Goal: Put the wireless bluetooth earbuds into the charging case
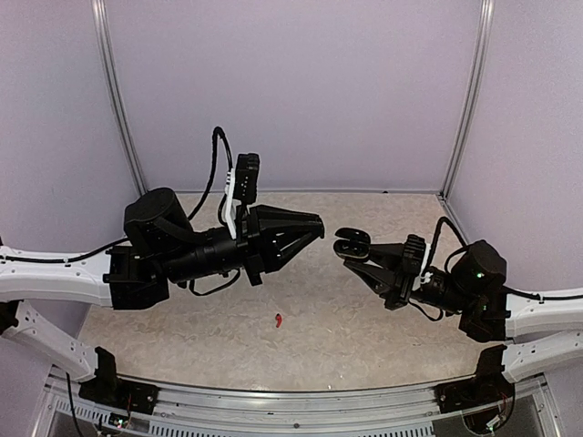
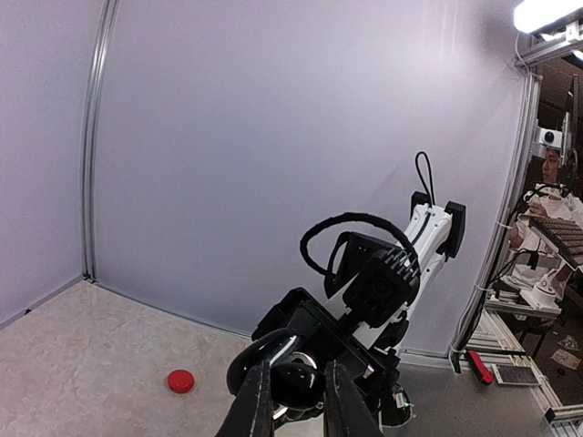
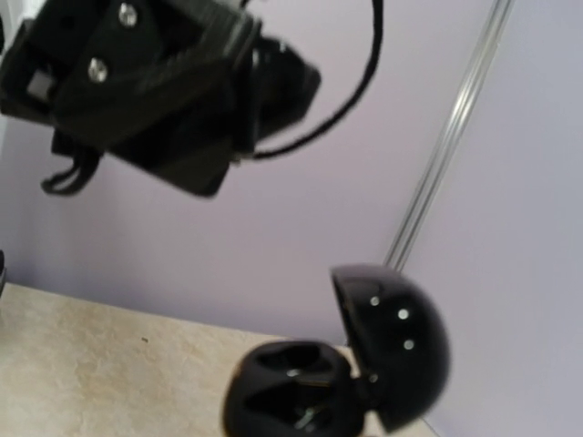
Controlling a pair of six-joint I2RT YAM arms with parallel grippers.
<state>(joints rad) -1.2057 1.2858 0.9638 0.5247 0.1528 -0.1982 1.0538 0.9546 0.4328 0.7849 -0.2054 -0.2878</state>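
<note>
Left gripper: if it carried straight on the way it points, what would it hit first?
Probably the open charging case held by the right gripper: the left gripper aims at it across a short gap, though relative height is hard to judge.

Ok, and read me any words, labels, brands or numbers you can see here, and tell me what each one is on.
None can be read.
On the black charging case: nothing, only pale spots on its lid.
On the red earbud: no marking visible.
On the clutter outside the booth in the left wrist view: too small to read.
</note>
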